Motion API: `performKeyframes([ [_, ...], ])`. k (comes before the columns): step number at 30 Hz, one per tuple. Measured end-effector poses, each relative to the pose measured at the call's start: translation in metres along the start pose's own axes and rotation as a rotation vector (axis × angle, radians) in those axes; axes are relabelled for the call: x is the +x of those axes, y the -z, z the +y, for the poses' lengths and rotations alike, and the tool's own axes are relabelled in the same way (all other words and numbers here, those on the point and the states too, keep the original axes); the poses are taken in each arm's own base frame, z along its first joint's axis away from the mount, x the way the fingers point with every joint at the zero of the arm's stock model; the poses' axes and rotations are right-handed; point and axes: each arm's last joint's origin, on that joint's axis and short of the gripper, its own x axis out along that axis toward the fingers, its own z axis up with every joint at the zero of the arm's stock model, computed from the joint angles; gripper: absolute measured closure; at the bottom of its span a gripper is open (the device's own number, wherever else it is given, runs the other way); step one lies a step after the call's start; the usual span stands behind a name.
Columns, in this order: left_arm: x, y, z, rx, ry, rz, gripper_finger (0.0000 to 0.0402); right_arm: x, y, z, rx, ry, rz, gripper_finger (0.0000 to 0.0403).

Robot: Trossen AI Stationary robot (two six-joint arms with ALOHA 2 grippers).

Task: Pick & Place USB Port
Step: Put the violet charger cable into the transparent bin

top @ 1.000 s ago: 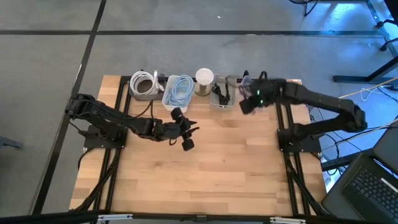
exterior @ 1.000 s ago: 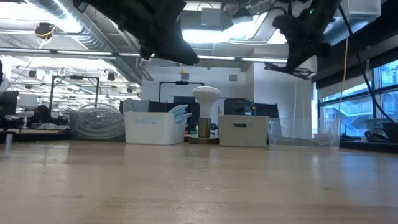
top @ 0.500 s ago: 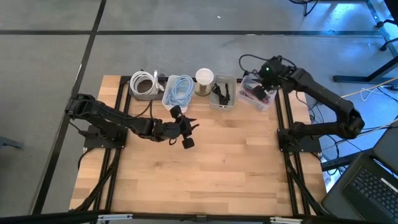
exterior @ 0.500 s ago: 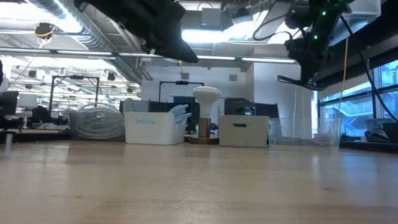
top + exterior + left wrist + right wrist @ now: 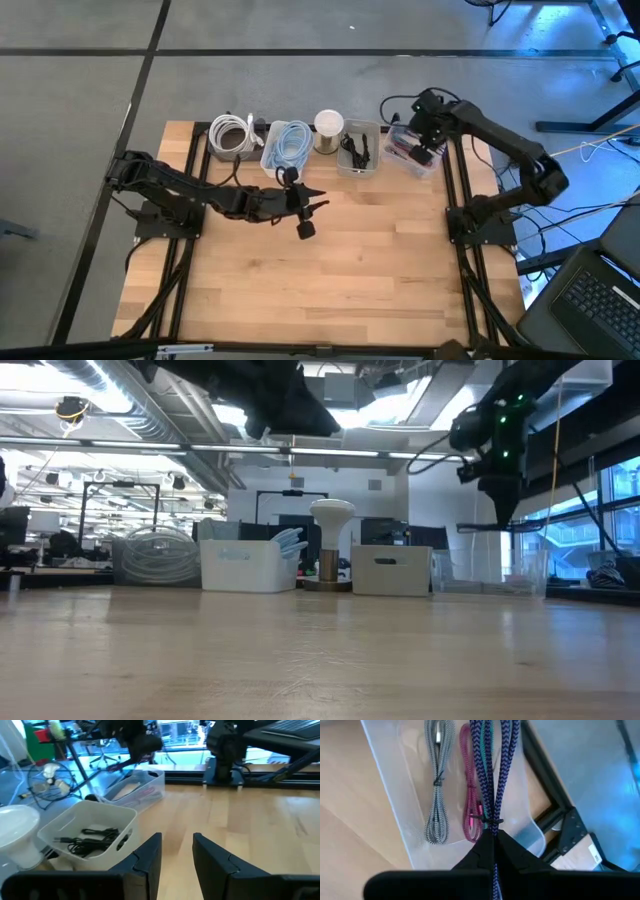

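Blue braided cable [image 5: 490,780] hangs pinched in right pincer [image 5: 493,836] above clear bin [image 5: 395,795]; left pincer [image 5: 176,851] parted.

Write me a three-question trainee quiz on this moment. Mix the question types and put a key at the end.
1. True or false: the right gripper holds a braided blue cable above the clear bin.
2. Which cables lie in that clear bin?
A. A grey one and a pink one
B. Two yellow ones
C. None
3. Fill in: the left gripper hovers over the bare table with its jaws ____.

Key:
1. True: its jaws are closed on the cable.
2. A
3. open, with nothing between them.
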Motion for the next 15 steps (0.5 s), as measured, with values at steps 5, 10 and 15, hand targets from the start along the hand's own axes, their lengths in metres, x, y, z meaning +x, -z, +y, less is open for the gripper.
performKeyframes([
  [5, 0.0, 0.0, -0.001, 0.0, 0.015, 0.0, 0.0301, 0.018, -0.009, 0.002, -0.034, -0.014, 0.042, 0.0403],
  [10, 0.0, 0.0, -0.001, 0.0, 0.015, 0.001, 0.0303, 0.033, -0.019, 0.004, -0.024, -0.049, 0.041, 0.0403],
  [15, 0.0, 0.0, -0.001, 0.0, 0.015, 0.001, 0.03, 0.054, -0.023, 0.008, -0.022, -0.094, 0.034, 0.0403],
])
